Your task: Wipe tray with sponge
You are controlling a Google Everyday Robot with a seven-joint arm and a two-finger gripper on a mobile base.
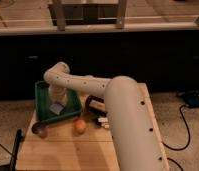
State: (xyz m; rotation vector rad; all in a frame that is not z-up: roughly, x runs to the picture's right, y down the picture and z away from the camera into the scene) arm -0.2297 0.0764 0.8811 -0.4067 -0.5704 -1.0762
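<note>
The dark-green tray sits on the wooden table at the far left. The small pale grey-blue sponge lies inside the tray, near the middle of its front part. My gripper points down into the tray, directly over the sponge and at or just above its top. The white arm reaches in from the lower right and hides part of the tray's back rim.
An orange ball lies just in front of the tray. A dark round bowl-like object is at the tray's front left corner. Small white blocks and a dark object lie beside the arm. The table's edges are close on the left and back.
</note>
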